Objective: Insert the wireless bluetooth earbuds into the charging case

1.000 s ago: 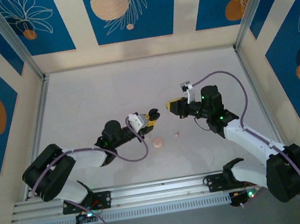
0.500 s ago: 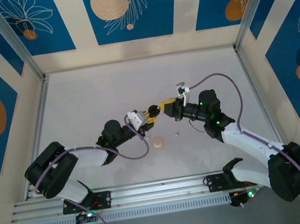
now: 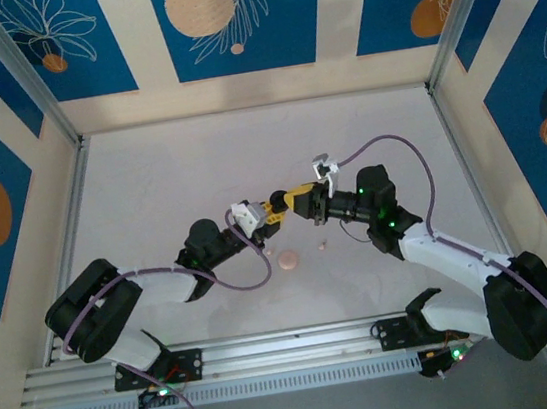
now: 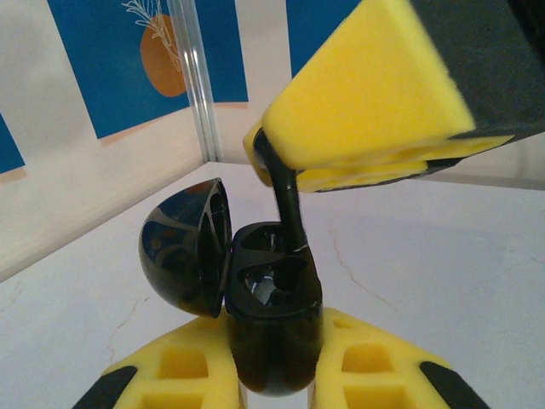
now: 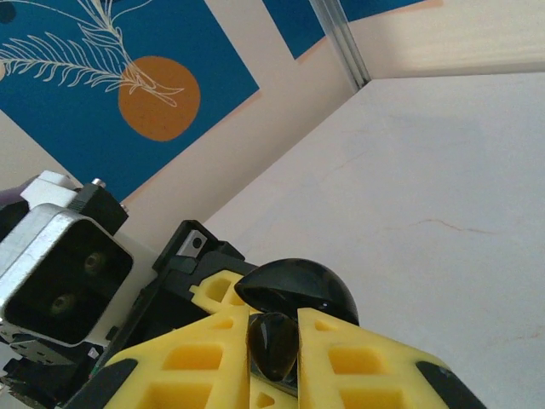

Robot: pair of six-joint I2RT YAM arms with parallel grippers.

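My left gripper (image 3: 272,212) (image 4: 272,362) is shut on a black charging case (image 4: 274,298), held off the table with its lid (image 4: 183,247) swung open to the left. My right gripper (image 3: 295,202) (image 5: 272,341) is shut on a black earbud (image 5: 274,345) and meets the left one tip to tip. In the left wrist view the earbud (image 4: 287,198) hangs from the right gripper's yellow fingers (image 4: 366,94), its lower end reaching into the far socket of the case. In the right wrist view the domed lid (image 5: 300,290) sits just beyond my fingertips.
A pale pink round case (image 3: 289,260) lies on the white table below the grippers, with a tiny pink earbud (image 3: 322,245) just right of it. Patterned walls and metal rails (image 3: 67,242) ring the table.
My right gripper has moved left with the black earbud until it meets the case in the left gripper. The left gripper has edged slightly up and right.
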